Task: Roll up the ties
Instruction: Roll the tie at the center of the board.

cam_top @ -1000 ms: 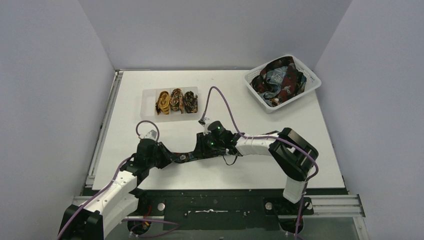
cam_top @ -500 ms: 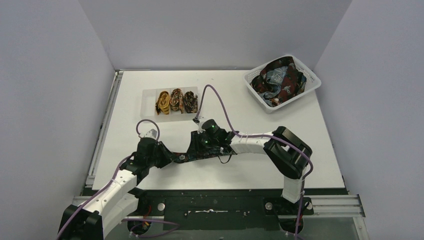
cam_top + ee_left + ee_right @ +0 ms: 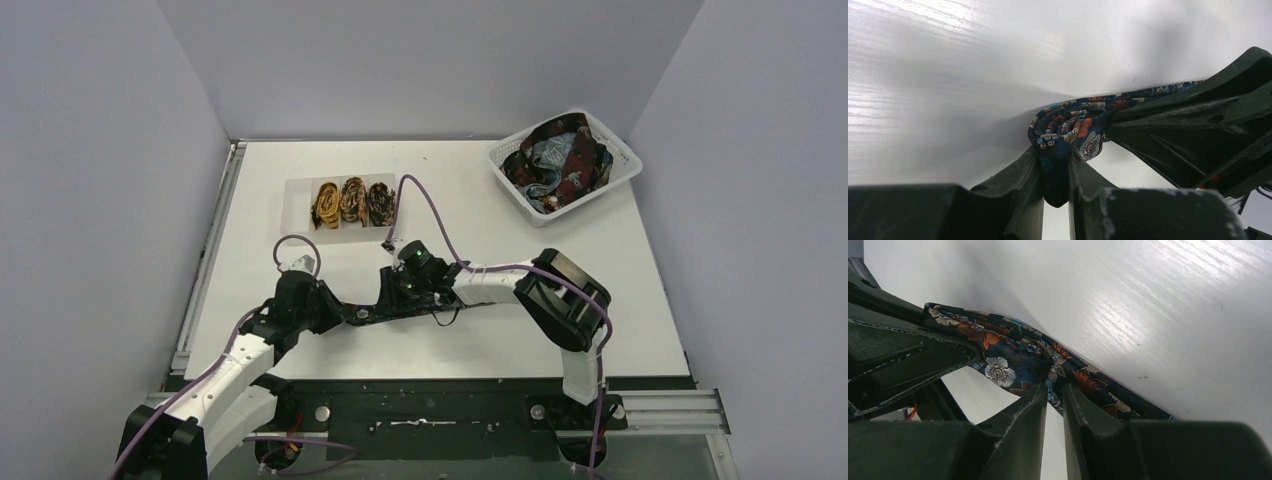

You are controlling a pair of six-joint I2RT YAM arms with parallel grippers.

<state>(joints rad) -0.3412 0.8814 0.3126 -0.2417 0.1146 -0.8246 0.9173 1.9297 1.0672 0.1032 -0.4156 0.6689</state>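
Tie (image 3: 1068,130), likely soft, light and floppy, stretches between the claws: left claw (image 3: 1055,160), nearly closed, clamps its small coil; right claw (image 3: 1054,390), likewise, pinches the flat strip, probably best held across its width.

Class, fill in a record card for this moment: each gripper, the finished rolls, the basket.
Left gripper: shut on the navy floral tie, at its coiled end
Right gripper: shut on the same tie, further along
Finished rolls: three, side by side in the clear tray
Basket: white, holds loose ties
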